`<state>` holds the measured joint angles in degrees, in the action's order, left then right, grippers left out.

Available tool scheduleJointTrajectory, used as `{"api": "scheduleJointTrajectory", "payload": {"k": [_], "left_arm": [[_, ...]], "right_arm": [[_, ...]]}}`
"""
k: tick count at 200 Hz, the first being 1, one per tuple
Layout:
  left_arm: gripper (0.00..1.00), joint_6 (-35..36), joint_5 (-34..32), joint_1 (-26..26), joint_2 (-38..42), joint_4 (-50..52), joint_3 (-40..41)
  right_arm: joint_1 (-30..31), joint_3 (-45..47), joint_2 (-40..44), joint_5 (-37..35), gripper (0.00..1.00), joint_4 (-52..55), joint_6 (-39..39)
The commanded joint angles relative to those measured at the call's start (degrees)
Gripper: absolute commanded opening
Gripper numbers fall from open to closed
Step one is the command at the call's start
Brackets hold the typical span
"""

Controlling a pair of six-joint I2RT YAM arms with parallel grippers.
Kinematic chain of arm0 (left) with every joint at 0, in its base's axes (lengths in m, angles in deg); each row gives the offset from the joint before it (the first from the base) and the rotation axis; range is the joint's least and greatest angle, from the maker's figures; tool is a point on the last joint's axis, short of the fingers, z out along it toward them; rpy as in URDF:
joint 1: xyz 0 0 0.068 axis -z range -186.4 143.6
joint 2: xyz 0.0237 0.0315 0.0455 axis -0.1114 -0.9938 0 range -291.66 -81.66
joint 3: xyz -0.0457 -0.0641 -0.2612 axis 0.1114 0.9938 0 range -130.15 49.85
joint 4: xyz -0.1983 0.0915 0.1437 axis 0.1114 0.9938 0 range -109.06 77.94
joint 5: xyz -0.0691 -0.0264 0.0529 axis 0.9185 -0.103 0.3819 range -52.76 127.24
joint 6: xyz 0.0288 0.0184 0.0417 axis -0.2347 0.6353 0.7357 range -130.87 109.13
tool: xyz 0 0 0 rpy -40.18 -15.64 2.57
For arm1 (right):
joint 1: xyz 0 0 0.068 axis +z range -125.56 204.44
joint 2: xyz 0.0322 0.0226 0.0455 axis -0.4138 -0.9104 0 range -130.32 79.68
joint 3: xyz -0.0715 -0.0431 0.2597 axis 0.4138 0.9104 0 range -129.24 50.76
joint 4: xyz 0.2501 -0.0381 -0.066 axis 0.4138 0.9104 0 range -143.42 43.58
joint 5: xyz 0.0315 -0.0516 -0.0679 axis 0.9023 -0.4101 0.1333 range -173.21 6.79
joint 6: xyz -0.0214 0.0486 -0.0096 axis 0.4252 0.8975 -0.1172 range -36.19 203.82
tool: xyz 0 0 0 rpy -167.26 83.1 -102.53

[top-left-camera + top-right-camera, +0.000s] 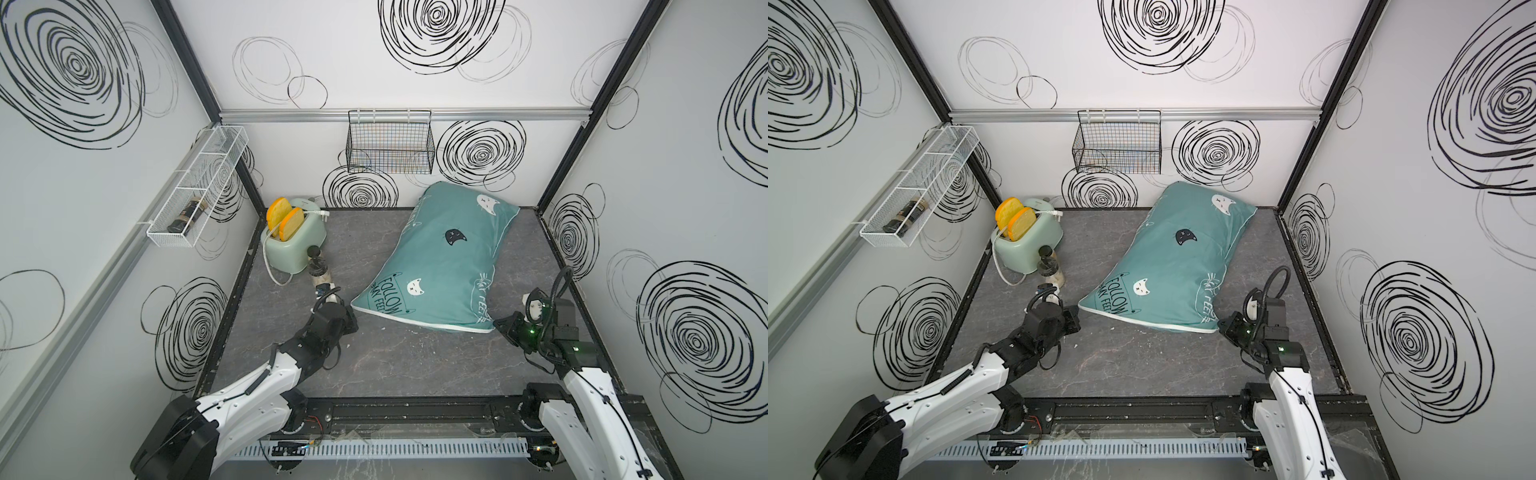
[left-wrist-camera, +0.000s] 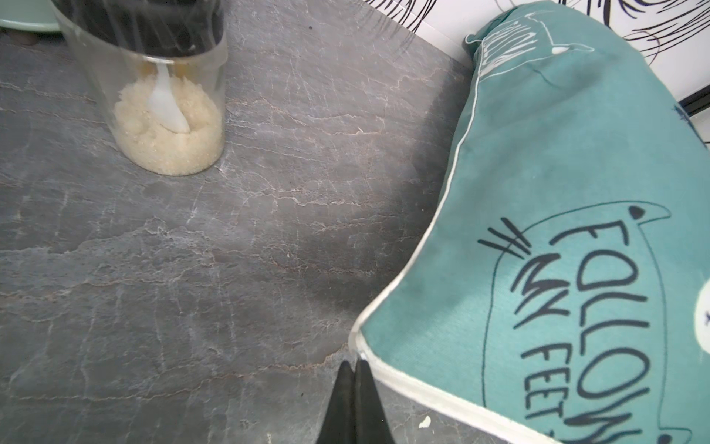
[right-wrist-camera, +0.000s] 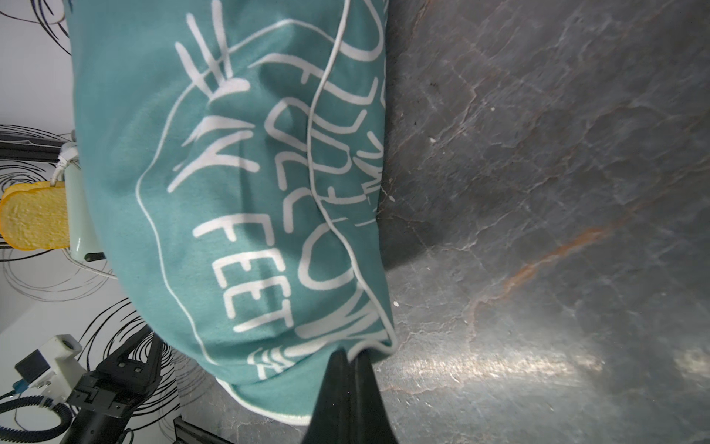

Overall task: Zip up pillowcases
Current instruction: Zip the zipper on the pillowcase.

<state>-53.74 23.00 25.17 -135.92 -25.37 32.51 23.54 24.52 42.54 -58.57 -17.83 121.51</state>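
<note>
The teal pillowcase (image 1: 440, 257) (image 1: 1171, 257), printed with cat faces and "FOLLOW MY FEET", lies slantwise on the grey table on its plump pillow. My left gripper (image 1: 352, 321) (image 2: 355, 365) is shut, its tips against the white piping of the near left corner (image 2: 359, 342); nothing shows between the fingers. My right gripper (image 1: 496, 324) (image 3: 351, 355) is shut on the near right corner of the pillowcase (image 3: 230, 173), with the piped edge pinched between its tips. No zipper shows in any view.
A mint toaster (image 1: 293, 245) with two bread slices stands at the back left. A clear jar (image 1: 318, 270) (image 2: 169, 115) of pale granules stands just beside my left arm. A black wire basket (image 1: 390, 145) and a white rack (image 1: 195, 187) hang on the walls.
</note>
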Motion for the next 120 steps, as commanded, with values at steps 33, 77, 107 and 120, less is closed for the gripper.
{"api": "scheduleJointTrajectory", "payload": {"k": [33,77,107,120], "left_arm": [[0.00,0.68,-0.68,-2.79,-0.79,-0.65,-0.59],[0.26,2.42,0.76,-2.91,1.47,0.10,-1.14],[0.53,3.74,-1.99,-3.30,2.06,4.13,-4.07],[0.63,4.19,-3.99,-3.75,2.55,6.19,-5.65]], "right_arm": [[-0.50,-0.81,-0.41,-2.30,0.00,-1.15,-3.11],[-0.41,-2.15,-0.82,0.05,0.12,-3.23,-3.07],[-0.46,-4.32,-1.85,-2.48,0.34,-3.48,-3.57],[-0.41,-5.18,-2.48,-3.59,0.44,-4.28,-3.81]]}}
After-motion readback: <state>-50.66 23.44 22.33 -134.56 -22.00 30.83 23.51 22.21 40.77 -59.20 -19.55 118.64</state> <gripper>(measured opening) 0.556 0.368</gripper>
